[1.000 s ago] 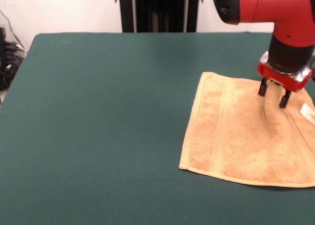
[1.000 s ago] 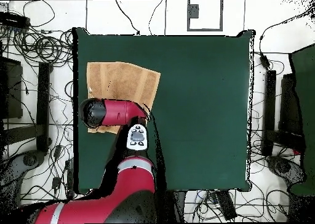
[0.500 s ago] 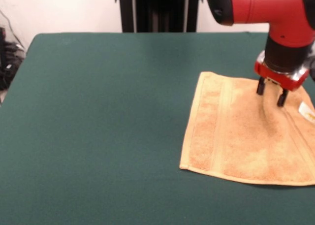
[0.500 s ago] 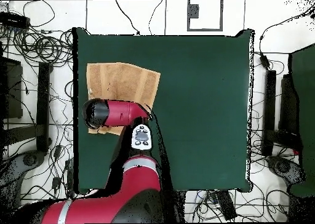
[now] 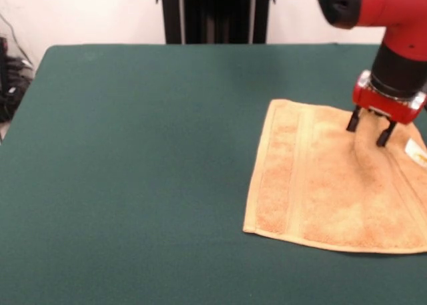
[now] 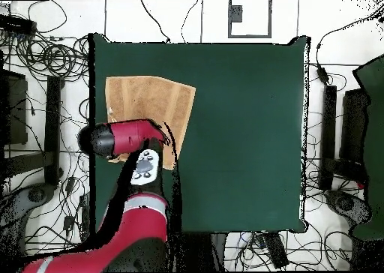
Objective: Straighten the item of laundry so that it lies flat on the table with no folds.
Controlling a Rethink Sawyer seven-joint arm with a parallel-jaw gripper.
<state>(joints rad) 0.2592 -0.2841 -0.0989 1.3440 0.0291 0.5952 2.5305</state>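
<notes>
claw (image 5: 368, 133) fingers are held apart, tips set on or just above the towel (image 5: 320, 178) near its far edge; nothing is gripped. the towel is spread mostly flat at one side of the table (image 5: 133, 151), its border band laid straight. a low ridge is seen running from under the claw toward the near edge, so some smoothing is judged to be left. the towel's right part is cut off in the front view, and part of the far side is hidden by the arm (image 6: 124, 139) from overhead.
</notes>
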